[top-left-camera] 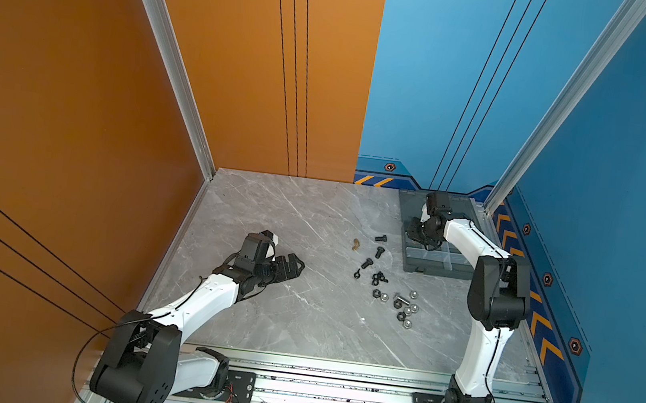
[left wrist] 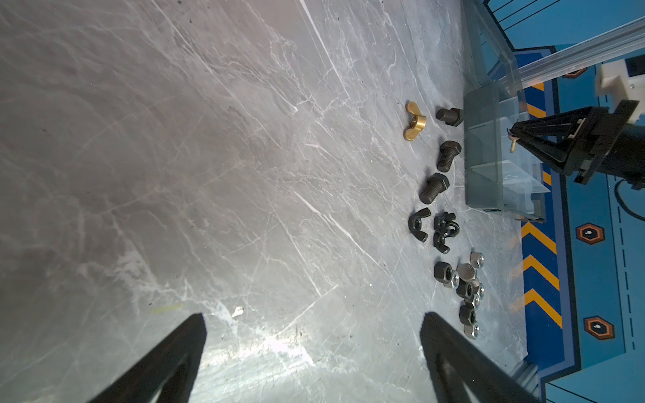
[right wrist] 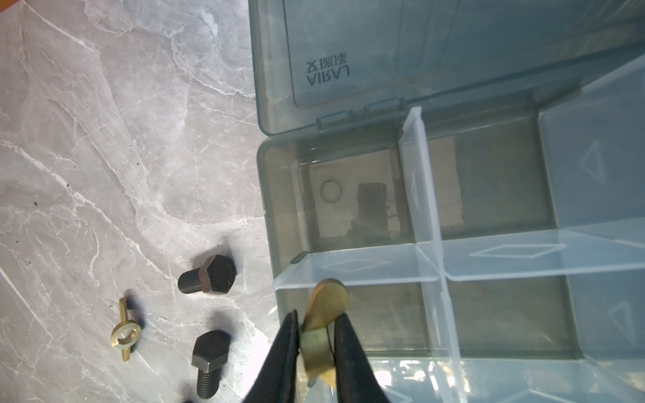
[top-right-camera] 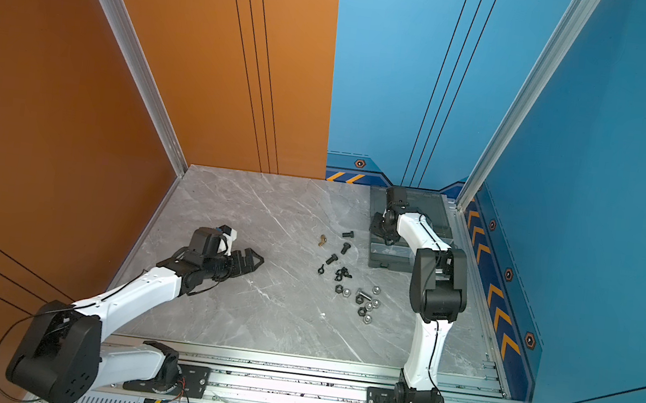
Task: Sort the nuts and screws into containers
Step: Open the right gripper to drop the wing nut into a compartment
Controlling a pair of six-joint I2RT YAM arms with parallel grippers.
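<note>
R claw (right wrist: pixel 318 314) grips brass wing nut (right wrist: pixel 331 296) over organizer box (right wrist: pixel 266 195) compartment, desk far-right corner. L claw (left wrist: pixel 313 316) open.

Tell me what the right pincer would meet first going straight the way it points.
Probably the clear divider of the organizer box, or the compartment floor right beside it; depth is unclear. The brass wing nut clamped in the right pincer sticks out ahead, so it would touch first.

Black screws (top-left-camera: pixel 379 252), black and silver nuts (top-left-camera: pixel 408 311) and a brass wing nut (top-left-camera: pixel 356 244) are lying on the bench (top-left-camera: pixel 281 289). A second wing nut (right wrist: pixel 323 328) is hanging in the right pincer (right wrist: pixel 317 315) over the grey containers (right wrist: pixel 279 209).
</note>
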